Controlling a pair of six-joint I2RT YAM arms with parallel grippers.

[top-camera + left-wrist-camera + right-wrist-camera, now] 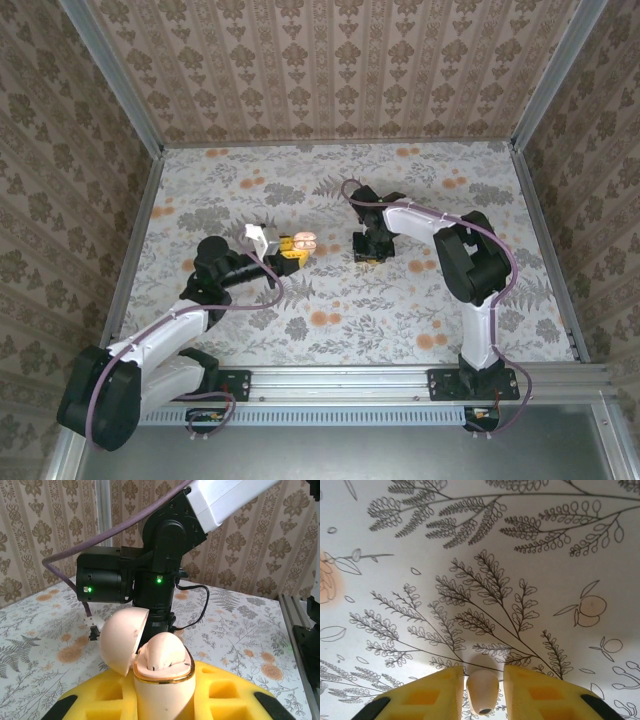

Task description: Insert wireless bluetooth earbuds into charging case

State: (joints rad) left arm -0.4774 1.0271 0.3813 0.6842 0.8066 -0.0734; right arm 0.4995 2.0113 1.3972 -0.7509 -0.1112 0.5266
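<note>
My left gripper (290, 247) is shut on the charging case (162, 687), a pale cream egg-shaped box with a gold rim, held upright between yellow foam fingers (225, 690). Its hinged lid (120, 640) is swung open to the left. One earbud (162, 652) of the same pale colour sits in the case's top. From above the case (303, 241) is mid-table. My right gripper (368, 252) points straight down at the table just right of it. In the right wrist view a second earbud (482, 690) lies between the open yellow fingers (430, 695), with a narrow gap on each side.
The right arm's black wrist (160, 575) stands close behind the held case. The floral tablecloth (400, 310) is walled by patterned panels and aluminium rails (545, 240). Free surface lies toward the far edge and the near right.
</note>
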